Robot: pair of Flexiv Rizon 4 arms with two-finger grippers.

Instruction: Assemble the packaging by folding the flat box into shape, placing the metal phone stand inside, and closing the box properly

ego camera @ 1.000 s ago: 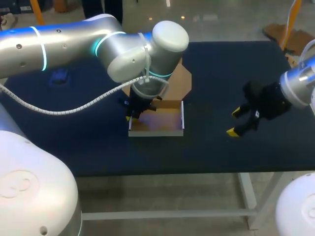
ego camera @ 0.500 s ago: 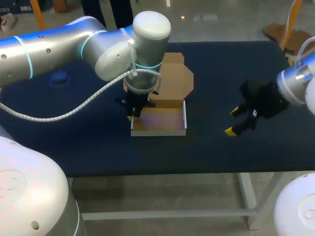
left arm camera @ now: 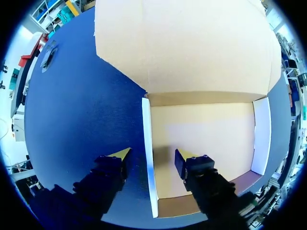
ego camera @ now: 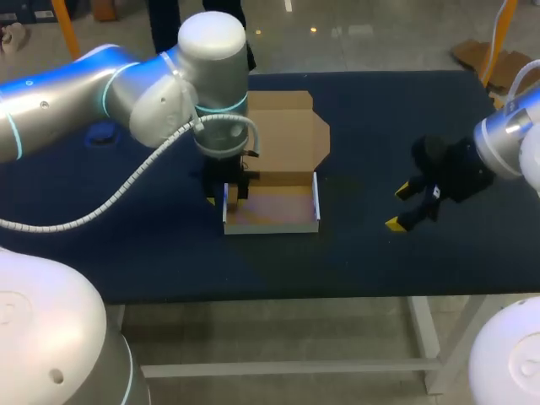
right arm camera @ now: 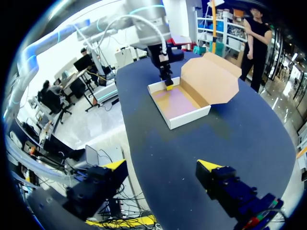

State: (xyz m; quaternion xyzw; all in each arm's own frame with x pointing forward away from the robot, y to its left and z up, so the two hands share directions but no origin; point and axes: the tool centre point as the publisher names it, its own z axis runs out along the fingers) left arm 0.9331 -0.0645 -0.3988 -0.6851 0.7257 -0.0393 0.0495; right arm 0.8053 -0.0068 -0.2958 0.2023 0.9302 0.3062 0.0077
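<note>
— Apart from the job's own things, what is there?
— Only the table [ego camera: 371, 261]. Its top is dark blue from edge to edge and lies flat and smooth.
— And lower down?
— A white frame. One leg [ego camera: 424, 337] drops from under the table's front edge, toward its right end. A white crossbar [ego camera: 278, 369] runs beneath that same front edge, parallel to it, and meets the leg low down.
— The front edge itself?
— A thin pale strip along the blue.

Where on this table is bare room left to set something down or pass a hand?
Bare table lies between the box and the right gripper, and along the front edge before the box. Crowded at the box's left wall, which the open left gripper straddles.
</note>
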